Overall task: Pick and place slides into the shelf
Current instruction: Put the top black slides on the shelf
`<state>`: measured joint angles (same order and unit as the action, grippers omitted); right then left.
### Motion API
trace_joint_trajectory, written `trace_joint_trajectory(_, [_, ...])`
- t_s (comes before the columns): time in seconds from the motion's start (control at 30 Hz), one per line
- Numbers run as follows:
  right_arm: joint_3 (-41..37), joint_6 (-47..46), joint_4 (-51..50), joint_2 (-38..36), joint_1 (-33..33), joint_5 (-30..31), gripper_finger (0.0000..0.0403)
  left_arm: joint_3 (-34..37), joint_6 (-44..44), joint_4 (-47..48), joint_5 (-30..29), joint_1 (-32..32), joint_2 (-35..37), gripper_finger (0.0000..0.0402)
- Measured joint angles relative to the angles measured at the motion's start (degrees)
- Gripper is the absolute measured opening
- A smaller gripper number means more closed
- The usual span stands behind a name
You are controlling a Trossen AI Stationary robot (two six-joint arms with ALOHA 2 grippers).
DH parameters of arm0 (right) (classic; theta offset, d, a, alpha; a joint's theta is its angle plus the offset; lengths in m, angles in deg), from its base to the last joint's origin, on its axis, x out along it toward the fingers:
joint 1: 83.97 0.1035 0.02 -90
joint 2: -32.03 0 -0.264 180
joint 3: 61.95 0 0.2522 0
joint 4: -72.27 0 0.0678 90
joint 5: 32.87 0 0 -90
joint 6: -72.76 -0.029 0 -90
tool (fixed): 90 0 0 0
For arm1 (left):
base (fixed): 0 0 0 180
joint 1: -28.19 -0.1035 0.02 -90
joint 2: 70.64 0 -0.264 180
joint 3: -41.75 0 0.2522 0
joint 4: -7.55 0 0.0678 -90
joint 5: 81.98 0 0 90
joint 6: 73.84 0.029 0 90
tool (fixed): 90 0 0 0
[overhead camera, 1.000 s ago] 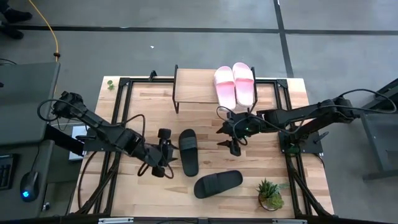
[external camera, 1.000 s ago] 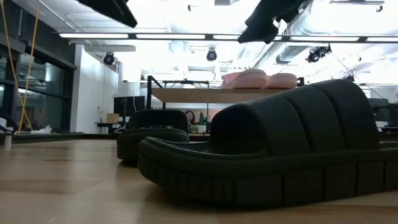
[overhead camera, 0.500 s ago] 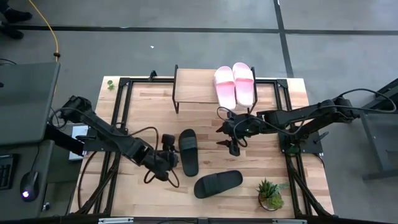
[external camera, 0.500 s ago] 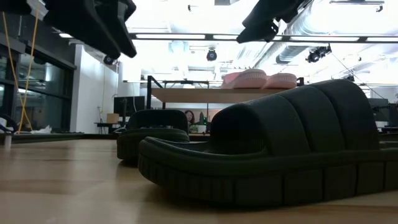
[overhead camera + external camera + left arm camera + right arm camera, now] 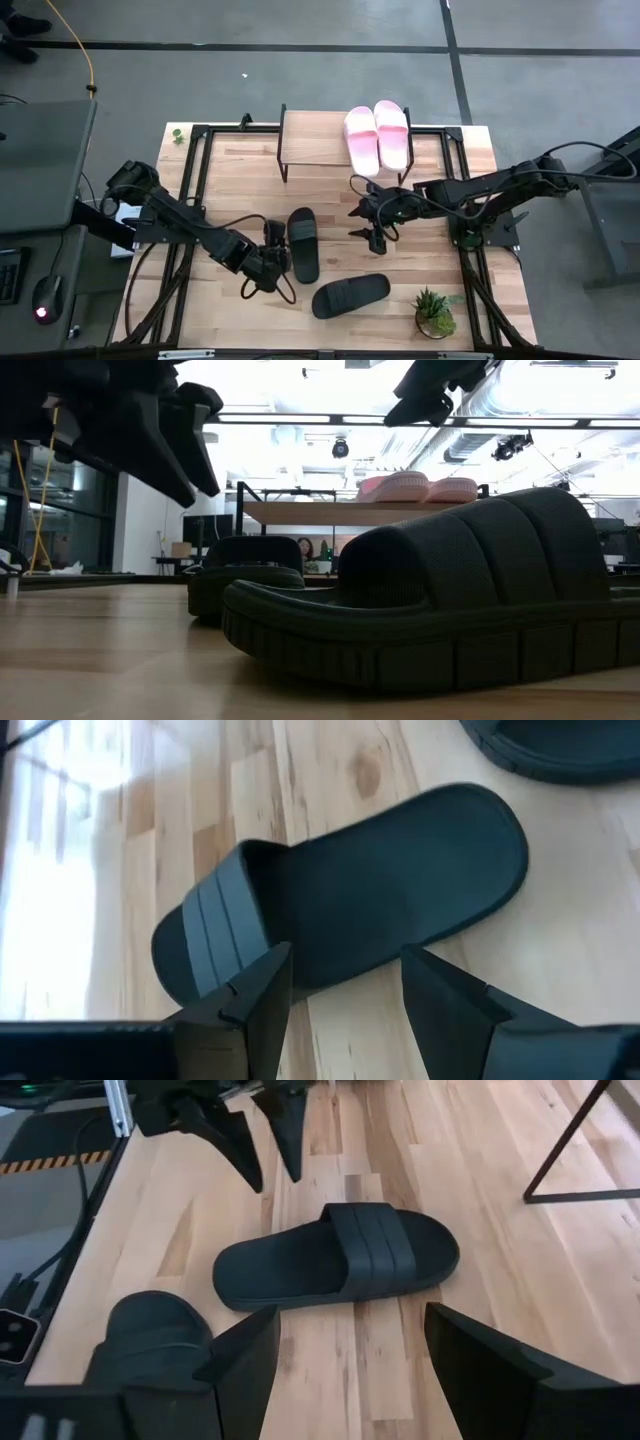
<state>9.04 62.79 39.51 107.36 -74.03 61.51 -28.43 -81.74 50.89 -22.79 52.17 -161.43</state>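
1. Two pink slides [image 5: 377, 135] lie side by side on the shelf [image 5: 315, 140].
2. Two black slides [image 5: 303, 243] lie on the table [image 5: 230, 180].
3. Left gripper [image 5: 278, 259] hovers spread beside one, gripping nothing.
4. Right gripper [image 5: 366, 215] hangs spread, empty.

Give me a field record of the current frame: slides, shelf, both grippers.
pink slides: two light pink strap sandals side by side on the shelf's right end
shelf: low rack with light wooden top board and black legs, at the table's far edge
black slide 1: black strap sandal on the wooden tabletop, mid-table
black slide 2: second black strap sandal, nearer the front edge, lying crosswise
left gripper: open, empty, beside black slide 1
right gripper: open, empty, just in front of the shelf
plant: small potted plant, front right corner
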Motion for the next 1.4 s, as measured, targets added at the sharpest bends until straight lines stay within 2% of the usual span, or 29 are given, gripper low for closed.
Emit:
trace_joint_trajectory(0.63, [0.0, -0.6, 0.0, 0.0, 2.8, 1.7, 0.0239, 0.0, -1.6, -0.2, -3.3, 0.0, -0.3, 0.0172])
trace_joint_trajectory(0.83, [0.0, -0.6, 0.4, 0.1, 2.8, 1.7, 0.0239, -0.1, 0.6, -3.4, -3.5, -0.1, -3.6, 0.0172])
trace_joint_trajectory(1.0, [0.0, -0.5, 0.4, 0.8, 2.8, 1.7, 0.0239, 0.0, 1.8, -2.3, -4.5, -1.8, -5.7, 0.0172])
trace_joint_trajectory(1.4, [0.0, -0.1, 0.6, 2.4, 2.7, 1.7, 0.0239, 0.0, -1.4, -3.3, -4.4, -6.9, -9.1, 0.0173])
